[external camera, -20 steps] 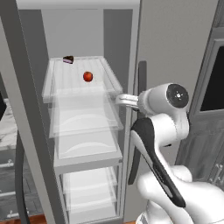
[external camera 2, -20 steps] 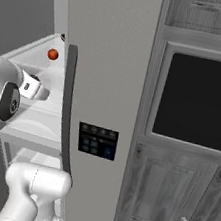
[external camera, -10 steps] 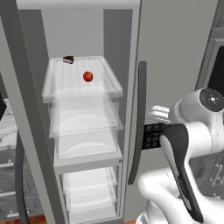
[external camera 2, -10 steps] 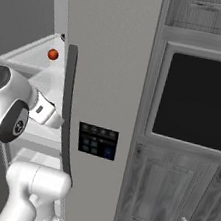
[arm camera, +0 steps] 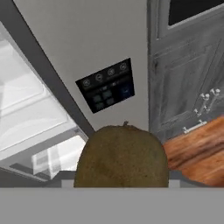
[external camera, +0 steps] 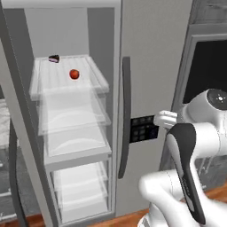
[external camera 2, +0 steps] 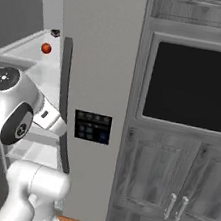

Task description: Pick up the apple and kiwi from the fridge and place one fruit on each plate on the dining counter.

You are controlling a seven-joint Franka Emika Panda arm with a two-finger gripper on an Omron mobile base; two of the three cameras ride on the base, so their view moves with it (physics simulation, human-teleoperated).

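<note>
1. Brown and fuzzy, the kiwi sits at the bottom centre of my hand view, the gripper clamped on it (fingertips hidden behind the fruit).
2. The apple waits on the top shelf of the fridge, upper left of the left base view, near a dark cake wedge.
3. I judge the kiwi's carry is in hand, with the hand facing the button panel.
4. Next I need to drive to the dining counter, find a plate, and lower the kiwi onto it before releasing.
</note>
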